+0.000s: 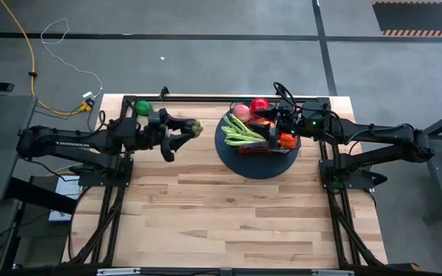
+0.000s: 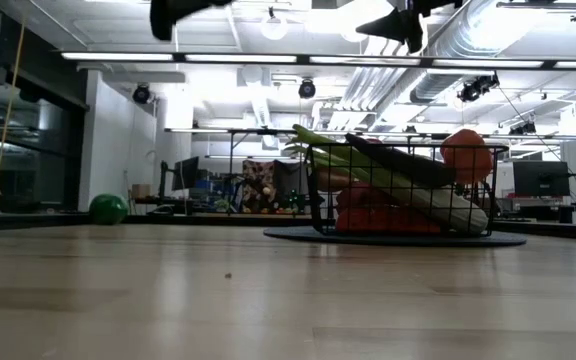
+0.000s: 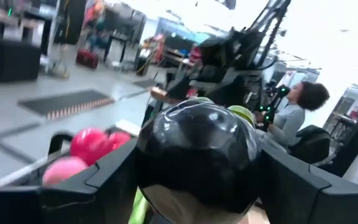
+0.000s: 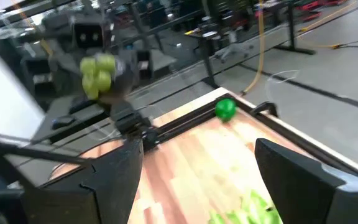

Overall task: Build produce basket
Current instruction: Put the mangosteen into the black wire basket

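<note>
the left gripper [image 1: 184,132] hangs above the desk [image 1: 229,222], just beside the basket [image 1: 258,146] on its left, with its jaws closed on a small dark-and-green piece of produce [image 1: 195,129]. in the left wrist view that piece [image 3: 197,155] fills the space between the fingers [image 3: 86,183] as a glossy dark round shape with green behind it. the step in hand looks like carrying this piece across to the basket. to do it well, the arm should probably keep the piece high enough to clear the wire rim, aim for a gap among the pieces already inside, and let go low so it does not bounce out.

the right gripper [image 1: 286,123] sits over the far right part of the basket; its own wrist view shows the jaws spread wide with nothing between them. it may need to back away to leave room.

counted: one basket on one dark round base [image 1: 236,165]. inside it i make out pale green celery stalks [image 1: 240,132], one pink piece [image 1: 241,112], one red round piece [image 1: 260,104], two orange pieces [image 1: 287,140]; darker pieces underneath are too hidden to count. one green ball [image 1: 143,108] lies alone near the desk's far left corner, well apart from the basket. two arms.
</note>
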{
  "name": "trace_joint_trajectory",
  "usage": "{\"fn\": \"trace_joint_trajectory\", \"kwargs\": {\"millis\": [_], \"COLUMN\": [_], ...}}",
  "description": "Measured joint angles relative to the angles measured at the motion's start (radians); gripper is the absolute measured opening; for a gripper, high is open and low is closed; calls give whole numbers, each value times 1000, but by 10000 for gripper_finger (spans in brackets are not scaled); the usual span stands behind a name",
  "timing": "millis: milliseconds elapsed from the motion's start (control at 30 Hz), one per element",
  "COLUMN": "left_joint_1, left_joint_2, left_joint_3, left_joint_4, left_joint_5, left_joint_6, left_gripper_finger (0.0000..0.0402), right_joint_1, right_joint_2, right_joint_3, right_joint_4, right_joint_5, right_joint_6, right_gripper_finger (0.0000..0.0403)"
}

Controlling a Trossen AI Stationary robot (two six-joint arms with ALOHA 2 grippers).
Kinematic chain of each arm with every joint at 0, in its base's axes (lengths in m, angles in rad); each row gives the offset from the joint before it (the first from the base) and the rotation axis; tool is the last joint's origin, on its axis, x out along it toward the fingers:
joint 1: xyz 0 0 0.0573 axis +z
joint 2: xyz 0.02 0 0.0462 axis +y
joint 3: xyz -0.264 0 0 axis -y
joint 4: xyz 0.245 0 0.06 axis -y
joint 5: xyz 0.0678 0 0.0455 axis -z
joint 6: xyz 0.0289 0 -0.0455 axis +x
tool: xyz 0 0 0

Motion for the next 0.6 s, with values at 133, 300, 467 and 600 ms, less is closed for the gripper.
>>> {"fn": "trace_joint_trajectory", "kwargs": {"millis": [133,300,467,600], "left_joint_1": [-15,-19,-18,-18], "left_joint_2": [0,18,34,43], "left_joint_3": [51,113,123,123], "left_joint_4": [-11,-159,-180,-181], "left_joint_5": [0,0,14,15], "left_joint_6": [83,154,163,163], "left_gripper_finger": [264,265,265,266], "right_joint_1": [0,0,0,0], "right_joint_2": [0,0,0,0], "right_joint_3": [0,0,0,0], "right_joint_4": [0,3,21,24], "right_joint_5": [-81,-167,-193,-207], "right_joint_6": [2,5,-1,-2], "right_gripper_finger": [300,300,300,300]}}
